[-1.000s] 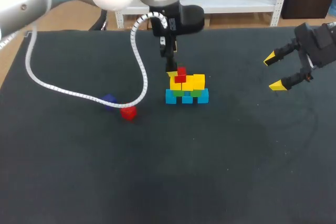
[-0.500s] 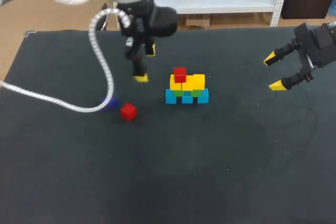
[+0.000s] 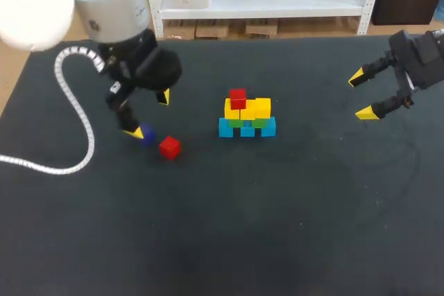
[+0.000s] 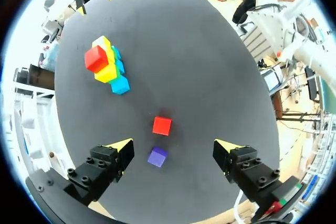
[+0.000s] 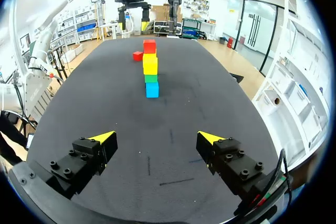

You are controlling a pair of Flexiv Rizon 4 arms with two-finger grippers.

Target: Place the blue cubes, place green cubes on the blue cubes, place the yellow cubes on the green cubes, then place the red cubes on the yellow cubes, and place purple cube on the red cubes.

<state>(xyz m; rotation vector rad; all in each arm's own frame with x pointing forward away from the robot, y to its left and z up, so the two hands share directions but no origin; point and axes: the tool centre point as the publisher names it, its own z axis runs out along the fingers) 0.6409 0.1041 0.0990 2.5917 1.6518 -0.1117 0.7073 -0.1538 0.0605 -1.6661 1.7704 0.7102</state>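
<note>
– Purple cube (image 4: pixel 157 156), where is it?
– On the dark surface (image 3: pixel 277 206), under the left end effector (image 4: pixel 173 144), between its wide-spread fingers. A loose red cube (image 4: pixel 161 125) lies just ahead of it.
– And the stack?
– Well apart. It has blue cubes (image 3: pixel 227 128) at the bottom, then green cubes (image 3: pixel 258 123), yellow cubes (image 3: pixel 248 109) and a top red cube (image 3: pixel 238 98). The right end effector (image 3: pixel 361 95) hangs far aside, also spread, holding nothing.

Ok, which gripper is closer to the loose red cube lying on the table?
Left. The left gripper hangs open right beside the loose red cube, near the purple cube. The right gripper sits far off, past the stack.
</note>
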